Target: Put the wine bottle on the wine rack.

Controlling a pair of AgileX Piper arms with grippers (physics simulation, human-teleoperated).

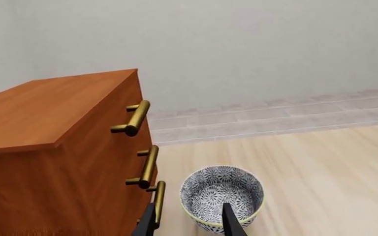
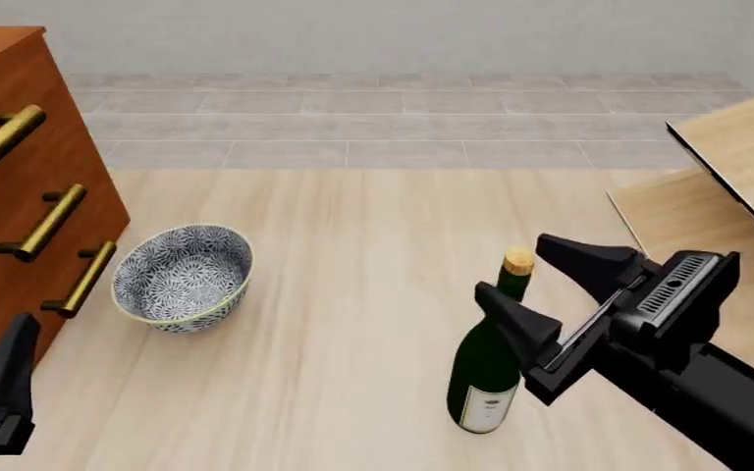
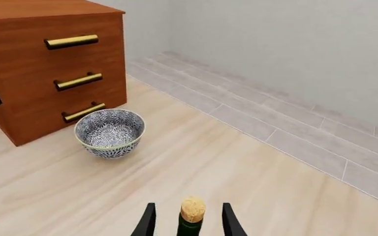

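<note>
The wine bottle [image 2: 487, 378] stands upright on the table, dark green with a tan cork and a white label low on its body. My right gripper [image 2: 513, 267] is open with one finger on each side of the bottle's neck, just below the cork. In the right wrist view the cork [image 3: 192, 209] sits between the two fingers with a gap on both sides. The wine rack [image 2: 733, 142], light wood panels with dark edges, is at the right edge of the front view. My left gripper [image 1: 190, 222] is open and empty, low beside the cabinet.
A reddish-brown drawer cabinet [image 2: 11, 186] with brass handles stands at the left. A blue-and-white patterned bowl [image 2: 184, 275] sits next to it, also in the left wrist view [image 1: 218, 192] and the right wrist view [image 3: 110, 132]. A grey tiled strip and wall lie beyond the table.
</note>
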